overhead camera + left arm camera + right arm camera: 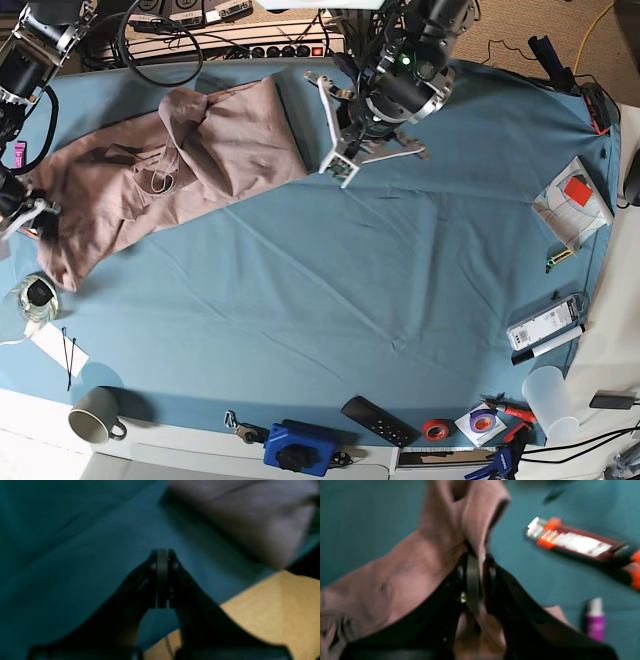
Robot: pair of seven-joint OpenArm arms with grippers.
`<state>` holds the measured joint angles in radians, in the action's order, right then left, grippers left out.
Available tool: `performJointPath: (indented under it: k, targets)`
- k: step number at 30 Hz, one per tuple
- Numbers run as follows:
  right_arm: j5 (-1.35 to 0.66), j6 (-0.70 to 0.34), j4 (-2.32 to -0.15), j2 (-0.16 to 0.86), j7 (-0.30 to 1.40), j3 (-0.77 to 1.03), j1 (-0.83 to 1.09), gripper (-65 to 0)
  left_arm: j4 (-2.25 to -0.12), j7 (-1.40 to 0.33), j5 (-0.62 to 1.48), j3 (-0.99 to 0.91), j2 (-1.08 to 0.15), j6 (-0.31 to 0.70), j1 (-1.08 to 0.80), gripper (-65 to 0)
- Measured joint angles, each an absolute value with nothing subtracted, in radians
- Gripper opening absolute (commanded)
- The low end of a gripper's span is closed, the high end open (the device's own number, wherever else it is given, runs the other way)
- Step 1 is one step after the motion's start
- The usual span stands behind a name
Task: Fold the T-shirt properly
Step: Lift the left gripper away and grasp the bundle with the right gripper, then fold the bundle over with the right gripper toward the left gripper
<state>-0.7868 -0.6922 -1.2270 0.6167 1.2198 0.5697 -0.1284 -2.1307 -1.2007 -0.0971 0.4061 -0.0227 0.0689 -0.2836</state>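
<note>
Lying rumpled at the far left part of the desk (pixel 400 300), on the blue cloth cover (pixel 330 300): the T-shirt (pixel 170 160), stretched from the left edge toward the middle, right hem just beside the left pincer (pixel 340 165)

Left pincer (pixel 162 580) hanging above the blue cover near the shirt's edge, jaws pressed together with nothing between them; bare wood showing past the cover's edge in the left wrist view

Right pincer (pixel 477 580) at the desk's left edge, jaws narrow and clamped on a bunched fold of the mauve fabric (pixel 407 567), cloth rising between and beyond the pads

Visible past it in the right wrist view, blurred: an orange-and-black utility knife (pixel 580 545) and a small purple bottle (pixel 594 620), both on the blue cover and apart from the shirt

Along the near edge of the desk: a grey mug (pixel 95 415), a black remote (pixel 380 420), a red tape roll (pixel 434 430)
</note>
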Motion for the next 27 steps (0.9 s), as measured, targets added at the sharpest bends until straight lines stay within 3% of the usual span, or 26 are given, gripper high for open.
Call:
performJointPath:
  k: [5, 13, 22, 27]
  targets:
    - [-0.962, -0.693, -1.427, 0.566, 1.321, 0.57, -0.049, -65.0, -2.208, -1.204, -0.128, 0.405, -0.065, 0.032, -0.319, -65.0]
    - [-1.065, -0.696, -1.694, 0.468, 1.419, 0.571, 0.122, -65.0, -2.32, -1.192, -0.197, 0.358, -0.104, -0.002, -0.407, -65.0]
    - [-1.195, -0.696, -1.977, 0.375, 1.42, 0.57, 0.229, -65.0, -2.338, -1.174, -0.173, 0.195, -0.138, -0.026, -0.46, -65.0]
    - [-1.239, -0.697, -2.032, 0.343, 1.419, 0.568, 0.284, -65.0, -2.338, -1.175, -0.107, 0.115, -0.141, -0.026, -0.471, -65.0]
